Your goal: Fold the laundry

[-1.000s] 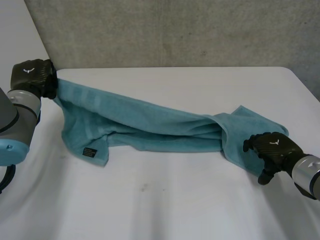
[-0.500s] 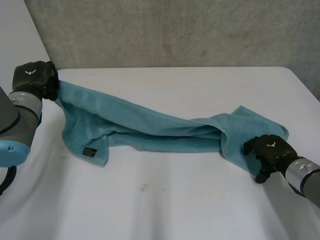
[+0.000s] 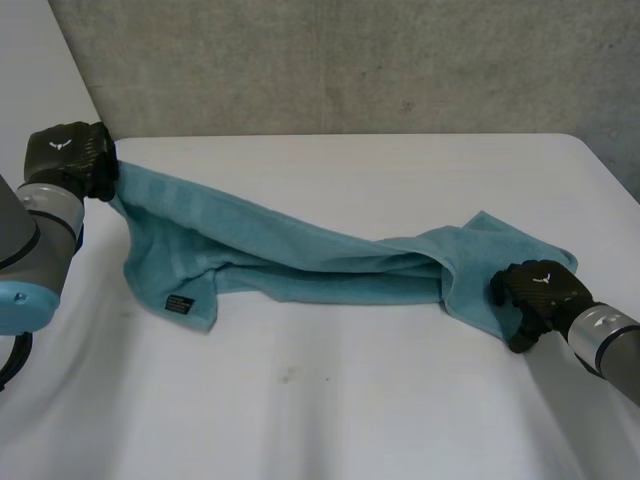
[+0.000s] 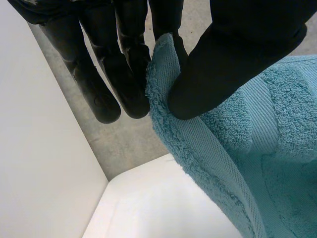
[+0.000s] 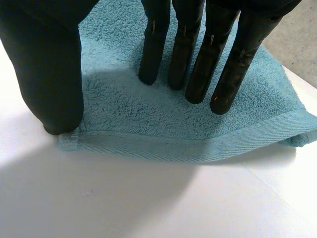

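Observation:
A teal towel (image 3: 300, 250) lies stretched and bunched across the white table (image 3: 330, 410), with a small black label (image 3: 179, 304) near its front left corner. My left hand (image 3: 68, 155) holds the far left corner off the table. In the left wrist view that corner of the towel (image 4: 257, 148) is pinched between the thumb (image 4: 223, 64) and the fingers. My right hand (image 3: 540, 290) rests on the near right corner. In the right wrist view its straight fingers (image 5: 198, 59) press down on the towel (image 5: 173, 114), and its thumb (image 5: 54, 74) stands at the corner's tip.
A grey wall (image 3: 350, 60) runs behind the table's far edge. The table's right edge (image 3: 615, 180) lies close beyond the right hand. Bare white tabletop spreads in front of the towel.
My right hand has shifted slightly at the towel's near right corner, its fingers drawing closer. The left hand and its corner have stayed put.

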You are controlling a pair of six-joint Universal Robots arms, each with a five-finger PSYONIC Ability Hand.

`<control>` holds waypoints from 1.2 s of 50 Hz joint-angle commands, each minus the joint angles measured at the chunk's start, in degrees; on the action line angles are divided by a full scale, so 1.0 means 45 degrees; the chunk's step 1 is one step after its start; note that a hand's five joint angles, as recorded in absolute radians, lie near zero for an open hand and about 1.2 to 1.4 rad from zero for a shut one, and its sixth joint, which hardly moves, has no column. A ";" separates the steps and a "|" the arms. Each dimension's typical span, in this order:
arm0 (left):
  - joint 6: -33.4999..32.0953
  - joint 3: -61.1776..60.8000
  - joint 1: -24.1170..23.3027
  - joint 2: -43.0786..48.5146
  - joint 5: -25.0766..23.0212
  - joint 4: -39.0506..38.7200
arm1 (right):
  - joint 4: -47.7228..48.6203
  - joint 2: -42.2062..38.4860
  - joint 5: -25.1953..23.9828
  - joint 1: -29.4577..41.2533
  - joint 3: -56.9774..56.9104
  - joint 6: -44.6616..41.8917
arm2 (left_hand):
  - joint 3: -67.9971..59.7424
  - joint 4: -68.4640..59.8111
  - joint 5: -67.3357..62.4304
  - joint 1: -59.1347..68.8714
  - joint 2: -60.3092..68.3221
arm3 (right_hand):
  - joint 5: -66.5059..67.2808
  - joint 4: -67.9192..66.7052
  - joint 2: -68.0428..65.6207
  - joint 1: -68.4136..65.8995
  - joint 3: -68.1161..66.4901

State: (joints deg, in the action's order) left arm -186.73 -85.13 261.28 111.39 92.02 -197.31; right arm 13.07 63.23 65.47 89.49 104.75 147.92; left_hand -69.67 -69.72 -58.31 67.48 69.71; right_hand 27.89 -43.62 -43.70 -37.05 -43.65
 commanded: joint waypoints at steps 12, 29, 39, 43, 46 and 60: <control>0.0012 -0.0008 -0.0016 -0.0067 0.0000 0.0019 | -0.0092 -0.0341 -0.0018 -0.0042 -0.0759 0.0000 | -0.2296 -0.2284 -0.2598 0.2782 0.2286 | 0.8587 -0.7312 -0.7294 -0.8772 -0.7305; -0.0007 -0.0184 -0.0055 -0.0086 -0.0020 0.0058 | -0.0151 -0.0360 -0.0038 -0.0101 -0.1286 0.0058 | -0.2296 -0.2284 -0.2598 0.2782 0.2286 | 0.9358 -0.8084 -0.8066 -0.9544 -0.8077; -0.0124 -0.0710 -0.0172 -0.0378 -0.0039 0.0194 | -0.0774 0.1701 -0.0135 -0.0685 -0.1169 0.0234 | -0.2296 -0.2284 -0.2598 0.2782 0.2286 | 0.9358 -0.8084 -0.8066 -0.9544 -0.8077; -0.0144 -0.1043 -0.0153 -0.1180 -0.0059 0.0390 | -0.1303 0.3253 -0.0350 -0.1390 -0.1267 0.0273 | -0.2296 -0.2284 -0.2598 0.2782 0.2286 | 0.9358 -0.8084 -0.8066 -0.9544 -0.8077; -0.0144 -0.1336 -0.0074 -0.2215 -0.0137 0.0781 | -0.2573 0.4659 -0.0799 -0.2171 -0.1794 0.0254 | -0.2296 -0.2284 -0.2598 0.2782 0.2286 | 0.9358 -0.8084 -0.8066 -0.9544 -0.8077; -0.0124 -0.1317 0.1096 -0.6844 -0.1656 0.3687 | -1.0515 0.6926 -0.1678 -0.4221 -0.7008 -0.1615 | -0.2296 -0.2284 -0.2598 0.2782 0.2286 | 0.9358 -0.8084 -0.8066 -0.9544 -0.8077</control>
State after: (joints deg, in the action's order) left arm -187.29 -91.79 263.37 85.20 89.94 -186.24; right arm -20.66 94.25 58.44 72.73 81.40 147.39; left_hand -69.67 -69.72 -58.31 67.48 69.71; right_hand 56.13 -68.26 -67.32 -55.51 -67.66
